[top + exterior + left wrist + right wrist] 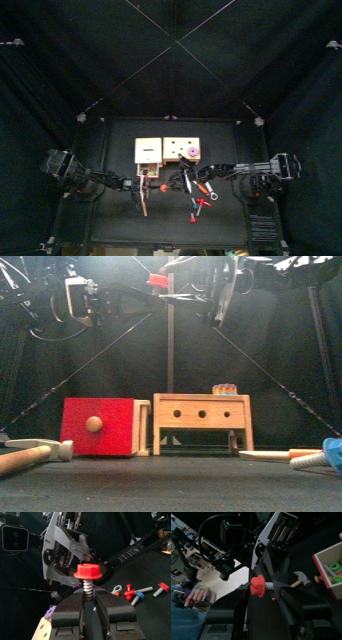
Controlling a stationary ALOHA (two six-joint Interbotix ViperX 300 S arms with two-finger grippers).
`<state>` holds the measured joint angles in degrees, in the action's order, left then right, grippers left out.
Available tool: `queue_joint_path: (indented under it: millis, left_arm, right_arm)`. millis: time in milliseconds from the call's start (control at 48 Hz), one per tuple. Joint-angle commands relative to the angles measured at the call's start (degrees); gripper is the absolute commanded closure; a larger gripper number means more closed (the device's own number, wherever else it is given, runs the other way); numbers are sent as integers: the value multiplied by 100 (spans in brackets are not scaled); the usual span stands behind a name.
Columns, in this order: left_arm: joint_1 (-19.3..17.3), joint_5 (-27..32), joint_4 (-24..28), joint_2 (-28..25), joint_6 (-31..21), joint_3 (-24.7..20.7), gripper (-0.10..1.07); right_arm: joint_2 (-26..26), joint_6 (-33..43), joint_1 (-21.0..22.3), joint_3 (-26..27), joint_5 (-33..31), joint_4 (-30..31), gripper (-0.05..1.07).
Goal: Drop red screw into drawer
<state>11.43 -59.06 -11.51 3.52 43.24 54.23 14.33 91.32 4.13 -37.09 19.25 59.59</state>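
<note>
The red screw point(87, 571) is held high above the table, red head up, with its grey threaded shaft clamped between the shut jaws of my left gripper point(87, 593). It shows at the top of the front view point(159, 280). My right gripper point(261, 596) is right at the screw's head point(256, 587), its jaws apart on either side of it. The drawer point(147, 148) is the left tan box with dark marks on top. The front view shows its red face with a knob point(100, 426), far below the grippers.
A second wooden box point(183, 148) with a purple knob stands right of the drawer point(201, 411). Loose red and blue screws point(133, 592) and a hammer point(301, 579) lie on the table. A person's hand point(194, 594) shows beyond the curtains.
</note>
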Motion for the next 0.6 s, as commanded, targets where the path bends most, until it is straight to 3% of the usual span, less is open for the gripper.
queue_joint_path:
  millis: [0,208,438,583]
  left_arm:
    - [0,-70,-44,44,-18,-35,45]
    - [-9,-70,-817,211,-35,193,44]
    - [-9,176,-2171,615,-35,721,44]
    - [-9,809,-2839,870,-35,993,43]
  right_arm:
    - [483,-9,26,-193,-123,-18,22]
    - [967,0,26,-800,-606,-26,22]
    - [888,0,-44,-993,-1336,-97,22]
    - [729,9,-53,-976,-1687,-123,22]
